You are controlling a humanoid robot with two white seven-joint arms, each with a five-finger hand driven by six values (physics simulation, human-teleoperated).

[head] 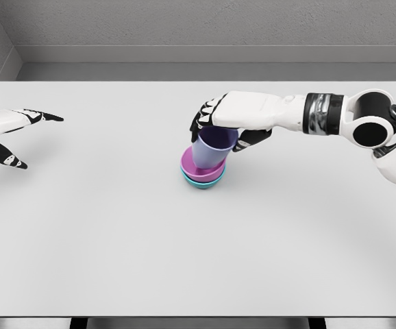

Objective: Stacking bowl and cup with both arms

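Note:
A lavender cup (212, 149) stands tilted inside a magenta bowl (199, 169), which is nested in a teal bowl (205, 182) near the middle of the white table (116, 240). My right hand (227, 123) reaches in from the right and curls over the cup's rim, with fingers on both sides of it. My left hand (16, 133) hovers at the far left edge, fingers spread and holding nothing, well away from the stack.
The right forearm (321, 113) stretches across the table's right half at the height of the stack. A grey wall (198, 27) runs behind the table's far edge.

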